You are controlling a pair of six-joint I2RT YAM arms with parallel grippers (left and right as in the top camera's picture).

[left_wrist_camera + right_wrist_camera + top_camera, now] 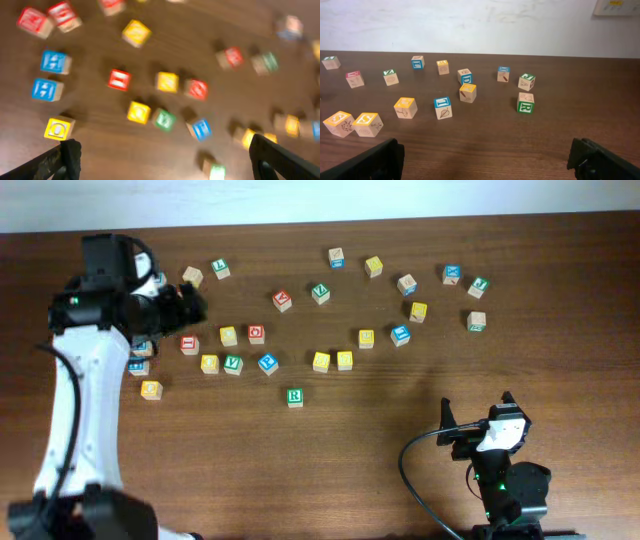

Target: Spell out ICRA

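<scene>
Some twenty-five wooden letter blocks (320, 293) on the brown table (560, 370), strewn in a loose band across the far half. Exact tally uncertain, with part of the left-hand cluster tucked under the left arm (75, 380). Fourteen of them inside the right wrist view. Two arms, two grippers, one cable (401, 465) looping beside the right arm (510, 480).

Of the letters wanted, just two sure finds: two green R blocks (294, 397). One stands alone near mid-table, closer to the robot than the rest, apart from every neighbour and flat on the wood. Being a cube, has no long axis. Sits nearly square to the table edge, with the letter upright in overhead. Other R block (525, 102) in the right wrist view, letter legible on the near face.

On the left gripper (165, 160), fingers spread wide to the bottom corners of its view, nothing between them, hovering above the left-hand cluster. On the right gripper (485, 162), the same wide, empty spread, parked by the near edge and well apart from all blocks.

Left wrist picture smeared by blur, no letter readable there. No certain I, C or A anywhere: faces too small in overhead, tiny or angled from the right wrist. Only the fingertips visible in both wrist views, cut off by the lower frame. Two blue blocks (140, 348) half hidden beneath the left arm.
</scene>
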